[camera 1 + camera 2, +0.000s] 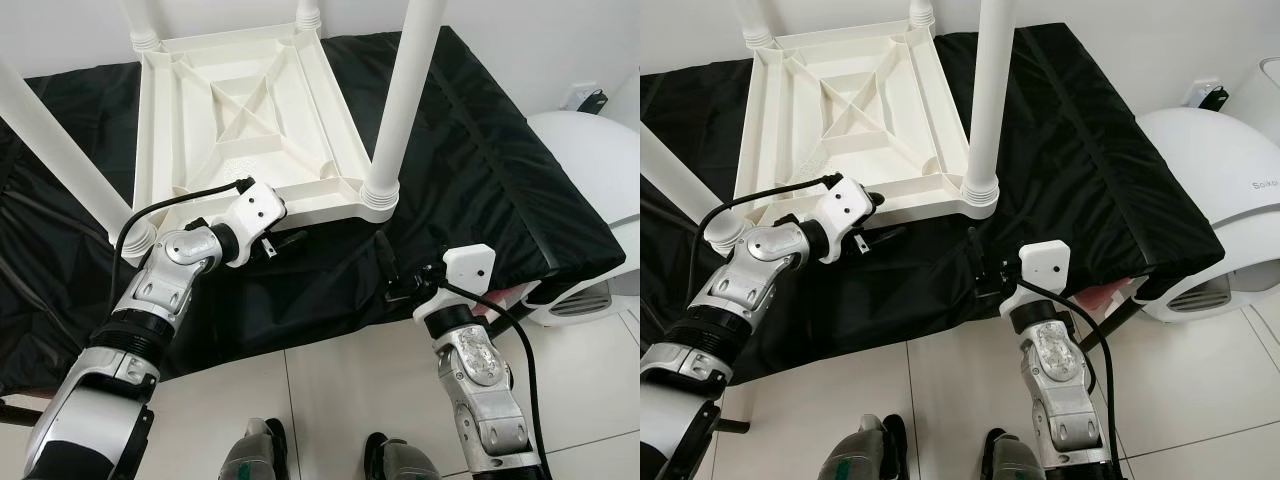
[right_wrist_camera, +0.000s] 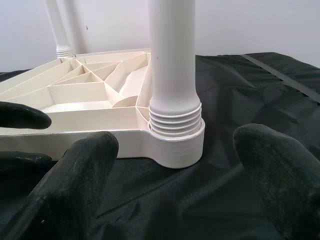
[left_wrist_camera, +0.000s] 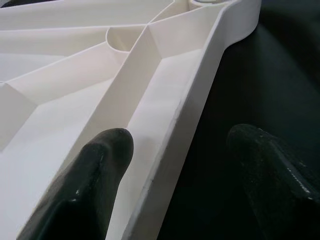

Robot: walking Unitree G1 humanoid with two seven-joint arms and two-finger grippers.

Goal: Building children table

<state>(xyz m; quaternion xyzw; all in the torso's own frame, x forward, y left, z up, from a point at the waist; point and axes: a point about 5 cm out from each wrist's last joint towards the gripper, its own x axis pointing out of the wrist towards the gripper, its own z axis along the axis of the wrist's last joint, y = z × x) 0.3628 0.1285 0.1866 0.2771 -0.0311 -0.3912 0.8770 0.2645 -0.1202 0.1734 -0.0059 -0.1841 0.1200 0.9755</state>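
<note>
The left gripper (image 1: 290, 240), fingers spread, straddles the near rim of the upturned white plastic ribbed tabletop (image 1: 240, 120); the right gripper (image 1: 385, 262) gapes near its near-right white tubular leg (image 1: 405, 100).

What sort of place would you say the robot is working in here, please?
Probably a room in a home: a pale tiled floor, a black cover draped over a low surface holding the upturned white children's table, and a white domed appliance beside a wall socket.
</note>
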